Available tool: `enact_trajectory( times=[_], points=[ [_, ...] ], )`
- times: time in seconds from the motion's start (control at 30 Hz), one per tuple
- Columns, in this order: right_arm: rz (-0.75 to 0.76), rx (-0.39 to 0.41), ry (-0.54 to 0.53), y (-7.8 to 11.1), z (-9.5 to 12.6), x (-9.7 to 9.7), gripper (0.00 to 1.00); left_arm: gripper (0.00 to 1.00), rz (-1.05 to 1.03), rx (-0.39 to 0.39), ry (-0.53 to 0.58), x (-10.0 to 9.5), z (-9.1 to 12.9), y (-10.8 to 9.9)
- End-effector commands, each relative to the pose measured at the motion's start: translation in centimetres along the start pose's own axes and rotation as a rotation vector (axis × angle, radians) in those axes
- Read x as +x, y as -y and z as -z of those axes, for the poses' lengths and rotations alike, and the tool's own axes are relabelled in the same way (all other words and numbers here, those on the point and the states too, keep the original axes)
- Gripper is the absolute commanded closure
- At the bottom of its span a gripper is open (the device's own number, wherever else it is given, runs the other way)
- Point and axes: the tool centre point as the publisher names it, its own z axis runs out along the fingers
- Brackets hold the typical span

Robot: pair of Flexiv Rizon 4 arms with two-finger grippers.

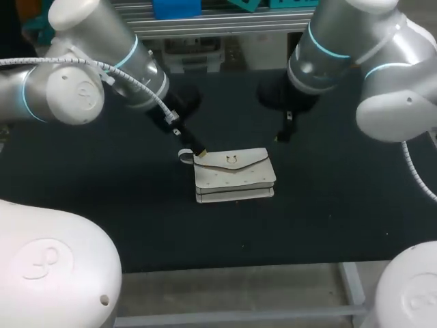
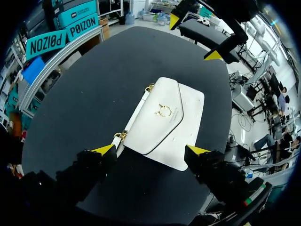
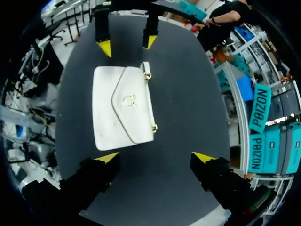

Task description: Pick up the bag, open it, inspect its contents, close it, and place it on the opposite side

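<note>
Black matting covers the table (image 1: 102, 205), the biggest thing in sight; over it the left arm (image 1: 102, 75) comes in from its own side and the right arm (image 1: 355, 61) from the other, both bent down toward the middle; between them, near the table's centre, the white bag (image 1: 234, 178) lies flat with its flap (image 2: 162, 115) shut, so I judge the task to be at its first step, the pick-up, with opening, inspecting, closing and carrying across all not yet done; the left gripper (image 2: 151, 149) hovers above one short end of the bag, its fingers spread wide, wider than that end, one yellow tip just beside the gold ring where the strap loop (image 1: 185, 156) joins and the other past the opposite corner; neither tip touches the bag, and nothing is held; the right gripper (image 3: 155, 157) hangs above the matting, near the bag's other end but apart from it, likewise spread wide and holding nothing; the next move, as I read it, calls for the left fingers to draw back, open and empty, leaving the bag where it is; the smooth flat body offers little to catch and could slide on the matting; the small gold clasp (image 2: 164, 111) sits near the flap's point, work for later.
</note>
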Motion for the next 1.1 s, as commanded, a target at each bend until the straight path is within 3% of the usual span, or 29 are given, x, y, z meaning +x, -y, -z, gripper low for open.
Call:
enact_trajectory(
  times=[0.03,0.13,0.2,0.67,0.83,0.93,1.1],
  points=[
    [-0.044,-0.023,-0.187,-0.2,0.2,-0.8,0.0,0.0,0.097,-0.012,-0.02,-1.4,0.0,0.1],
    [-0.09,-0.041,-0.21,-0.1,0.2,-1.0,0.0,0.0,0.158,-0.002,-0.018,-2.3,0.2,-0.1],
    [-0.067,0.067,-0.154,-0.1,1.1,-0.8,0.0,0.0,0.153,-0.017,0.014,-2.5,0.4,-0.2],
    [-0.067,0.067,-0.154,-0.1,1.1,-0.8,0.0,0.0,0.153,-0.017,0.014,-2.5,0.4,-0.2],
    [-0.345,0.065,-0.285,-0.2,0.2,-3.1,0.0,0.0,0.579,-0.075,-0.006,-2.4,-0.6,2.0],
    [-0.509,0.036,-0.344,0.2,0.5,-4.0,0.0,0.0,0.776,-0.097,-0.034,-2.9,-0.5,1.9],
    [-0.762,-0.015,-0.427,0.9,0.6,-3.6,0.0,0.0,1.026,-0.118,-0.028,-2.9,-0.8,1.3]
  ],
)
